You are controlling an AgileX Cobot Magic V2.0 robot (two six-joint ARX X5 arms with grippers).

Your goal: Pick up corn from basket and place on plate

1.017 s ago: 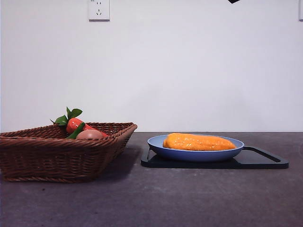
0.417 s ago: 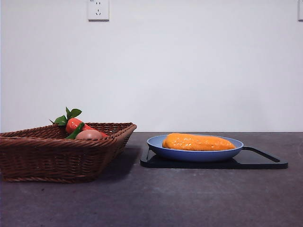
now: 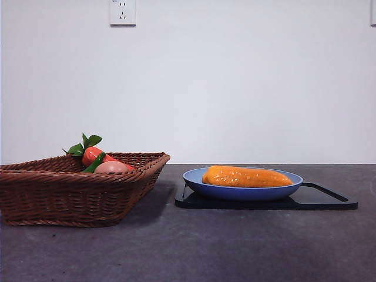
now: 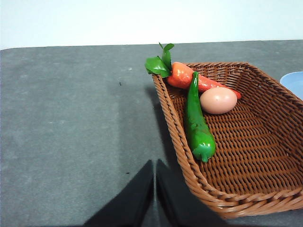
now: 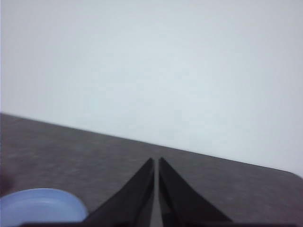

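Corn (image 3: 247,176): lying on blue plate (image 3: 200,183), atop black tray (image 3: 329,200). Wicker basket (image 3: 70,191), at 9 o'clock of plate: carrot (image 4: 187,78), green pepper (image 4: 198,127), egg (image 4: 218,100). Left gripper (image 4: 155,187) and right gripper (image 5: 156,187): jaws pressed together, empty.

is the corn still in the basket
No, the corn lies on the blue plate, and the basket holds only a carrot, a green pepper and an egg.

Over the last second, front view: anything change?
Only a black arm tip at the top edge went out of view; it was the right arm. The corn stays on the plate, basket unmoved. Both grippers, left and right, are shut and hold nothing.
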